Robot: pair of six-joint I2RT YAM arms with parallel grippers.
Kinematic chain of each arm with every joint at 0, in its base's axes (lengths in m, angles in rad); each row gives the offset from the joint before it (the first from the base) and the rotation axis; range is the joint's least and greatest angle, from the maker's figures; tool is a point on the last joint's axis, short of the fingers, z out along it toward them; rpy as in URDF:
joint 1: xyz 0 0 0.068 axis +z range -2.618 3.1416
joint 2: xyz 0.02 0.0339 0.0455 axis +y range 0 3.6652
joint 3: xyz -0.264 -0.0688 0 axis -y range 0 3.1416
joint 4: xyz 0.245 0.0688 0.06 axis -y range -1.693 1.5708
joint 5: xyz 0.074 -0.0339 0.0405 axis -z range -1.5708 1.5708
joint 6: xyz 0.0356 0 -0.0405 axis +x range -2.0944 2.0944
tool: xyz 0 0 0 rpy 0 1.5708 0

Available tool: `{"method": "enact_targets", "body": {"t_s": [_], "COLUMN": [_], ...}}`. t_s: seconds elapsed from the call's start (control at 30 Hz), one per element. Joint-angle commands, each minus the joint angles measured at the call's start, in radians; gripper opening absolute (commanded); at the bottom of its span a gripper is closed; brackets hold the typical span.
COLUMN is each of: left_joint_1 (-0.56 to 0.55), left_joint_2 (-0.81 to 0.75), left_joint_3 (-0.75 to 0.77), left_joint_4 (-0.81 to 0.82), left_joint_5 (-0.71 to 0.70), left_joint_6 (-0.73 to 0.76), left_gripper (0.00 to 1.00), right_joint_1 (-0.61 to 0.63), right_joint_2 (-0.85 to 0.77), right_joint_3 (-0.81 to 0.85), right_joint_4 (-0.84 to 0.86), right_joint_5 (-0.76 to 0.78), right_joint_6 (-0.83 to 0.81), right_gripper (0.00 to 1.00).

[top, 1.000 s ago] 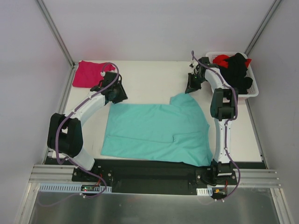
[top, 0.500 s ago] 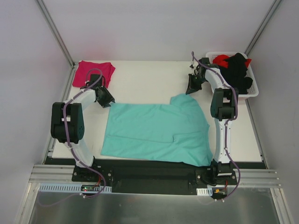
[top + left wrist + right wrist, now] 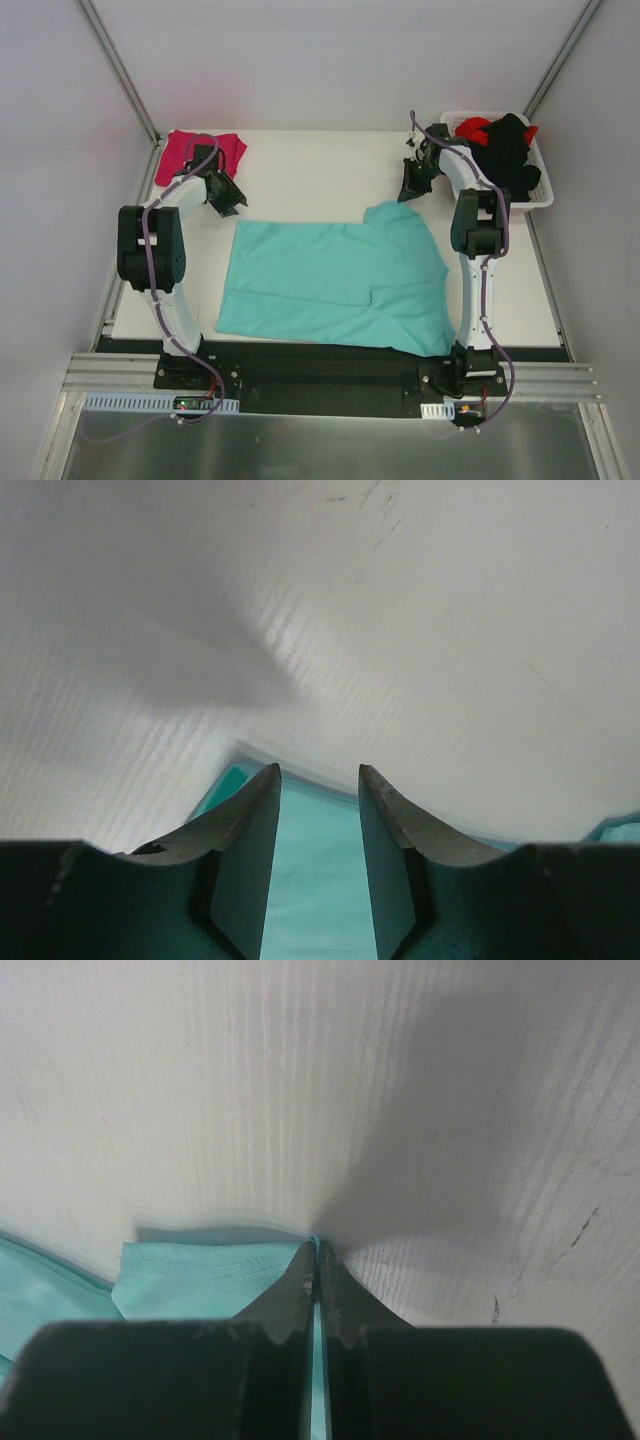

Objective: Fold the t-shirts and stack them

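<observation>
While the teal t-shirt [image 3: 335, 285] is lying spread flat in the middle of the table [image 3: 310, 165], towards the near edge, the magenta t-shirt [image 3: 190, 152] is being left folded in the far left corner, apart from the teal one. Over at the far right, a white basket [image 3: 535, 204] is being taken up by black garments [image 3: 510, 160], with red garments [image 3: 475, 127] poking out at the top.

The left gripper [image 3: 232, 203] is being held just off the teal shirt's far left corner, between it and the magenta one. In its wrist view the fingers [image 3: 245, 850] are being held apart with nothing clamped between them, and teal cloth [image 3: 310, 880] is showing underneath — the tips are sitting right over the shirt's edge.

The right gripper [image 3: 406, 192] is being held low at the shirt's far right sleeve. Its fingers [image 3: 290, 1300] are being pressed together right where the cloth's edge [image 3: 200, 1265] ends — whether any hem is actually being pinched can't be told from these views.
</observation>
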Motion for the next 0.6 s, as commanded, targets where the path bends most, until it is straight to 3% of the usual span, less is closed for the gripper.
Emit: {"method": "enact_targets", "body": {"t_s": [0.0,0.57], "left_joint_1": [-0.002,-0.005], "left_joint_2": [0.040,0.063], "left_joint_3": [0.078,0.098], "left_joint_4": [-0.091,-0.266], "left_joint_5": [-0.029,-0.101], "left_joint_6": [0.016,0.010], "left_gripper": [0.37,0.39], "right_joint_1": [-0.005,-0.004], "right_joint_2": [-0.064,-0.078], "right_joint_3": [0.002,-0.006], "right_joint_4": [-0.035,-0.038], "right_joint_5": [0.010,0.025], "right_joint_6": [-0.016,-0.015], "right_gripper": [0.01,0.01]}}
